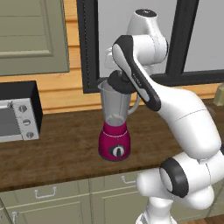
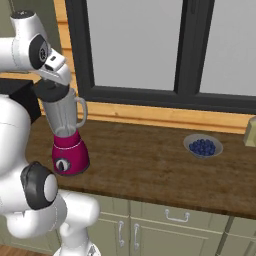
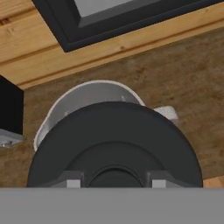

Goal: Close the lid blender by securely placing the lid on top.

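Above the blender (image 1: 115, 127), I had the gripper (image 3: 114, 183) clamped on the lid (image 3: 114, 144), held off-centre over the jar's mouth, probably awaiting alignment.

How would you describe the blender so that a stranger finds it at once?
On the wooden counter under the dark-framed window, it stands right of the grey toaster oven. The blender has a magenta base and a clear jar.

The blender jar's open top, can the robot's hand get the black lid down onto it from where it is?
Probably yes. The gripper holds the lid just above the blender, with nothing between them. In the hand view the lid sits slightly off the jar's mouth, so a small shift looks needed.
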### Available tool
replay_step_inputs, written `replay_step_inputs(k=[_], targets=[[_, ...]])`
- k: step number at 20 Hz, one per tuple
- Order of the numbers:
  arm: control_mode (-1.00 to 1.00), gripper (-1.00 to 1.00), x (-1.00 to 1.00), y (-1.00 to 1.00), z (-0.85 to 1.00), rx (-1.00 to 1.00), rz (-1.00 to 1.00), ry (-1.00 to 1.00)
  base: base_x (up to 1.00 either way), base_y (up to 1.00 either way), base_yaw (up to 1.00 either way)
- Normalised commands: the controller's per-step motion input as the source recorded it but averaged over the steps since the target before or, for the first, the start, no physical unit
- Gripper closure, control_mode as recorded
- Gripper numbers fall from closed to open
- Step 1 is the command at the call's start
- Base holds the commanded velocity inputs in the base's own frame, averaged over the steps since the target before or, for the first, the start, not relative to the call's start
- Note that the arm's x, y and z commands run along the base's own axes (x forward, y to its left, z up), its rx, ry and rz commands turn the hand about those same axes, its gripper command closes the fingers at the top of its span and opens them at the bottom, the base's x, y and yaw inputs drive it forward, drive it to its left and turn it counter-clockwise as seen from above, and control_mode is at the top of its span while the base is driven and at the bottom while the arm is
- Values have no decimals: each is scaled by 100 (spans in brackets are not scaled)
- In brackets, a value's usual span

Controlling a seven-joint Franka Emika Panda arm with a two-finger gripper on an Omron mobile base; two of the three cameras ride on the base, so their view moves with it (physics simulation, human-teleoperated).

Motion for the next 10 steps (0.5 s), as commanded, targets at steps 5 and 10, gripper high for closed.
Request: replay_step_inputs(k=[5,10], targets=[[-100,100,25,27,0,0,-4,0,0,0,0],[-100,100,27,7,0,0,-5,0,0,0,0]])
